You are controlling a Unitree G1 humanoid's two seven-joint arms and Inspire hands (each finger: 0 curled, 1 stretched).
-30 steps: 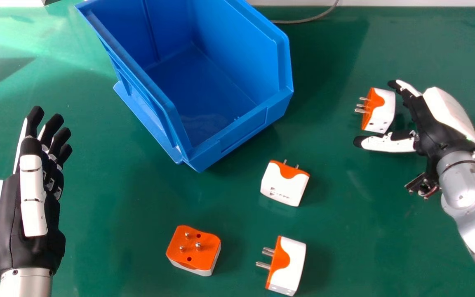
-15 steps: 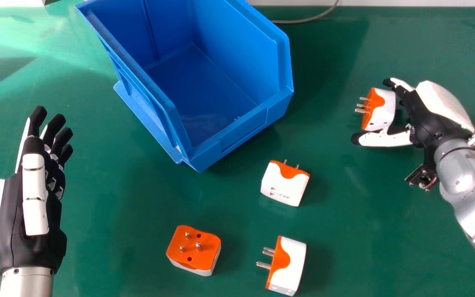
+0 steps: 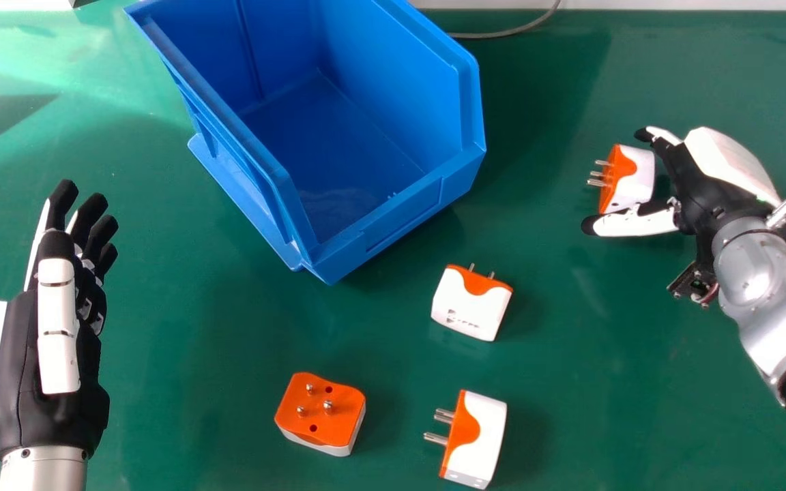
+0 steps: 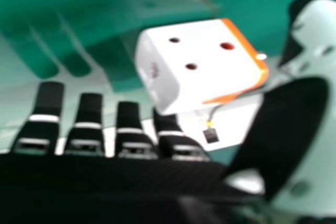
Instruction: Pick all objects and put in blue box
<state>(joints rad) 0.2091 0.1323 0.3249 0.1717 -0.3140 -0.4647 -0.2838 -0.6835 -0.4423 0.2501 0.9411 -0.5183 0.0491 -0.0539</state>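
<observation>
1 adapter (image 3: pixel 633 176) sits by the right hand (image 3: pixel 699 183), well open and holding nothing; best pinch squarely behind its pins (image 3: pixel 596 183).

Looks like a lab or workshop; can't tell which. Smooth green worktop (image 3: pixel 604 409) carries a blue plastic storage bin (image 3: pixel 393 221) and scattered plug adapters (image 3: pixel 471 307). Grey cable (image 3: pixel 516 31) lies at far edge. Jointed silver robot forearm (image 3: pixel 751 269) reaches over worktop.

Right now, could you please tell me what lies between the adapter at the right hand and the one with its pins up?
In the head view, another orange-and-white plug adapter lies between them on the green table.
</observation>
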